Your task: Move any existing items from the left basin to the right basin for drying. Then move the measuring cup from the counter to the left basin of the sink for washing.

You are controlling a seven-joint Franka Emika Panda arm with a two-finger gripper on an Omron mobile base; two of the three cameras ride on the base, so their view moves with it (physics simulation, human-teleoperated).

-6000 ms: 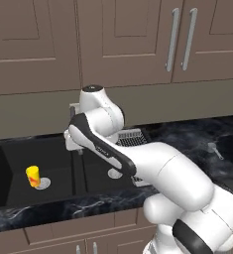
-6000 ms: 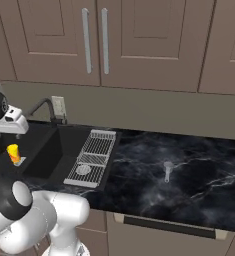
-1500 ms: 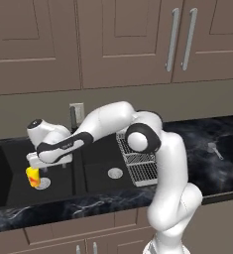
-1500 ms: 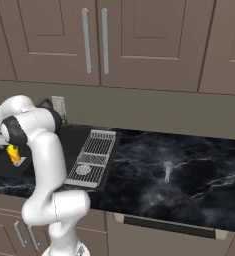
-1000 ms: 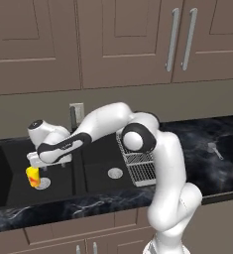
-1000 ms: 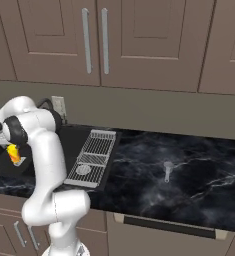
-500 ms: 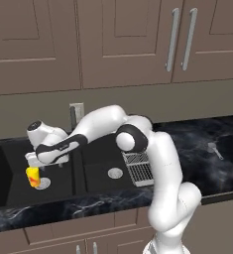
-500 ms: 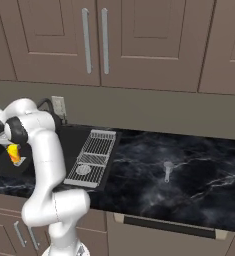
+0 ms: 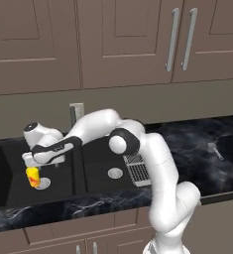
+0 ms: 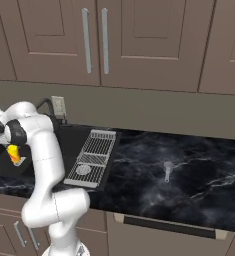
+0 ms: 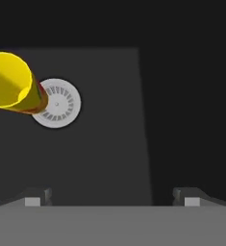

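Observation:
The yellow cup (image 9: pixel 33 176) with an orange-red base stands upright in the left basin (image 9: pixel 14 168), beside its round silver drain (image 9: pixel 42 184). My gripper (image 9: pixel 32 163) hangs just above the cup, open and holding nothing. In the hand view the cup (image 11: pixel 11 81) lies at the upper left, off to the side of the open gripper (image 11: pixel 112 199), partly covering the drain (image 11: pixel 59 103). The right basin (image 9: pixel 100 163) holds only its drain (image 9: pixel 115 173). The measuring cup (image 9: pixel 214 149), a small grey scoop, lies on the black marble counter (image 9: pixel 187 144) far to the right. It also shows in the right base view (image 10: pixel 167 170).
A white wire rack (image 9: pixel 138 168) borders the right basin on its right side. The divider between the two basins (image 9: pixel 78 166) runs just right of my hand. Brown cabinets hang above the backsplash. My arm stretches over the right basin.
The hand has eased slightly left and down over the yellow cup. The jaws stayed open and the cup has not moved.

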